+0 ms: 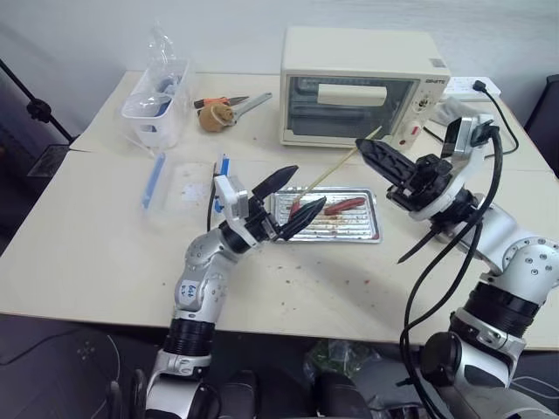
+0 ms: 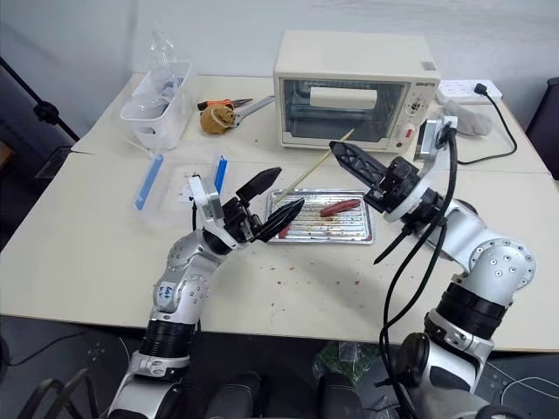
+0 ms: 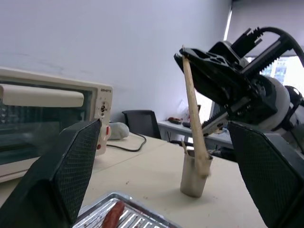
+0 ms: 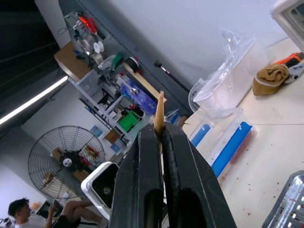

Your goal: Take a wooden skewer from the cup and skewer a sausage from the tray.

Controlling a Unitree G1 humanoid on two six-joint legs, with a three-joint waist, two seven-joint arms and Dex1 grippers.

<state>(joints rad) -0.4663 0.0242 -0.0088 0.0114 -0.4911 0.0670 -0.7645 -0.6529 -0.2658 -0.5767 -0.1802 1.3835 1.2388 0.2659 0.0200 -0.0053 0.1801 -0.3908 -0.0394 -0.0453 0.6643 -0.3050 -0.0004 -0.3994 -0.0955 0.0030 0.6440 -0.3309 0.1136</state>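
Right claw [image 2: 336, 148] is clamped tight on the wooden skewer [image 2: 316, 168], gripping it near one end, and the stick slants down and away from the tips toward the near-left corner of the tray [image 2: 362, 234]. The skewer hangs in the air above the counter [image 2: 87, 253], not touching it. Left claw [image 2: 272, 194] is spread wide, holding nothing, hovering over the tray's left end, with the skewer's lower end just beyond its upper finger. Two sausages on the tray: the sausage [image 2: 286, 229] sits right under the left claw's lower finger, the straighter sausage [image 2: 340, 208] lies toward the middle. From the left wrist, the cup [image 3: 194, 173] stands upright on the counter past the tray. Toaster oven [image 2: 354, 89] sits behind it all.
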